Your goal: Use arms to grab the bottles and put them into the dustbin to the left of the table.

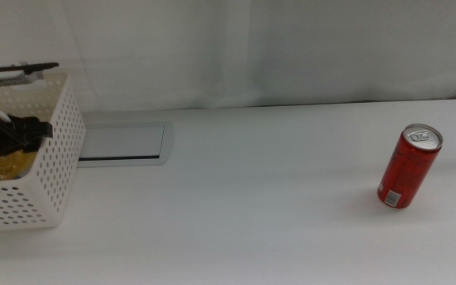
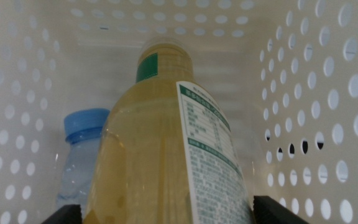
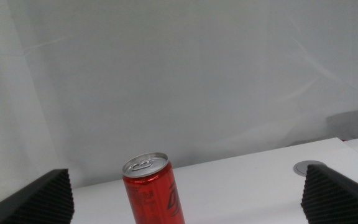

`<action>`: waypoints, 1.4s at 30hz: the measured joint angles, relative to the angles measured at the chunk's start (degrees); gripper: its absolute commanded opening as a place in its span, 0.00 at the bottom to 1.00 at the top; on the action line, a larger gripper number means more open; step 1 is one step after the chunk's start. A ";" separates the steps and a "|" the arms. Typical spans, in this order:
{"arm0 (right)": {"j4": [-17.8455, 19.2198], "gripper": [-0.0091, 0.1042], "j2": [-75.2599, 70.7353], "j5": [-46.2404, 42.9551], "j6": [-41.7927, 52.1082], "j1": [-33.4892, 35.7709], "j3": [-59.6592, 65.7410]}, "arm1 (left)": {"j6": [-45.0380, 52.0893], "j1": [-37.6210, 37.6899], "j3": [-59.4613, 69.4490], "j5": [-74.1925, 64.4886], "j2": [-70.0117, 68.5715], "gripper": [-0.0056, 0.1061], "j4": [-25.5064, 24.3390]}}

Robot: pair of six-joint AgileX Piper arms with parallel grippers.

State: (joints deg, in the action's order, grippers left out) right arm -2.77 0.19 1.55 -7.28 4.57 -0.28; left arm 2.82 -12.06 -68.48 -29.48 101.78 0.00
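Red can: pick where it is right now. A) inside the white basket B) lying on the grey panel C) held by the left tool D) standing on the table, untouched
D: the red can stands upright on the table, nothing touching it.

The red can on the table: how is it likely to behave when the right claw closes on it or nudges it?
The red can stands upright, tall and slim on a narrow base, so a sideways nudge would probably tip it; once down, its round body would likely roll. Its glossy wall looks smooth, perhaps slippery. The right claw is open, jaws wide either side, so a centred squeeze seems workable.
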 measured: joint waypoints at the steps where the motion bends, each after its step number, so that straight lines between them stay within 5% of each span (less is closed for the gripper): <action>1: 0.00 0.99 0.00 0.00 0.00 0.00 0.00 | 0.00 0.00 0.00 0.23 0.00 0.32 0.00; 6: 0.00 0.99 0.00 0.00 0.00 0.00 0.00 | 0.00 0.00 0.00 1.11 0.00 0.89 0.00; 28: 0.00 0.99 0.00 0.00 -0.23 0.00 0.00 | -1.21 0.71 -0.20 5.81 -19.75 0.88 2.21; 42: 0.00 0.99 0.00 0.00 -0.23 0.00 0.00 | 5.70 18.13 2.00 2.88 -41.45 0.86 2.86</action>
State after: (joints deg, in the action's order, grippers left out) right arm -2.77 0.19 1.55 -7.51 4.57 -0.28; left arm 8.52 6.07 -66.48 -26.60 60.33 2.86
